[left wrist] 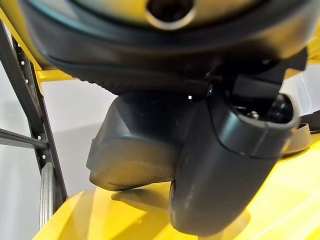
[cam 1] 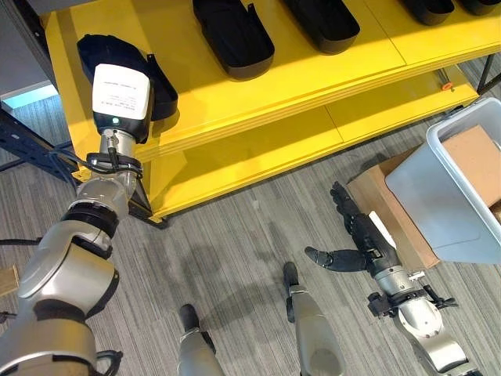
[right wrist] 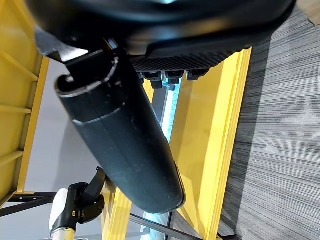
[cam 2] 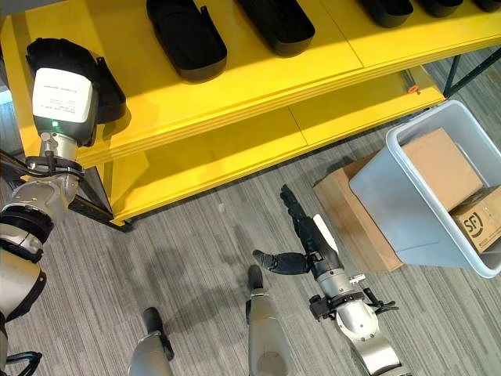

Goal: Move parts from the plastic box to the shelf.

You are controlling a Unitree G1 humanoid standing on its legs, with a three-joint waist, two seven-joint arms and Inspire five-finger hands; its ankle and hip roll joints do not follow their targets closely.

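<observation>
At the right edge of the right eye view, a small brown cardboard carton (cam 2: pixel 479 222) inside the pale grey plastic box (cam 2: pixel 391 211) bears a dark printed logo. The white rectangular label (cam 1: pixel 121 90) on the left wrist, upper left, carries faint lines too small to read.

Black, boat-shaped parts (cam 1: pixel 233 35) lying in a row on the yellow shelf (cam 1: pixel 313 86), one (cam 1: pixel 160 78) at its left end. Pale grey plastic box (cam 2: pixel 407 211) standing on a cardboard box beside the shelf.
</observation>
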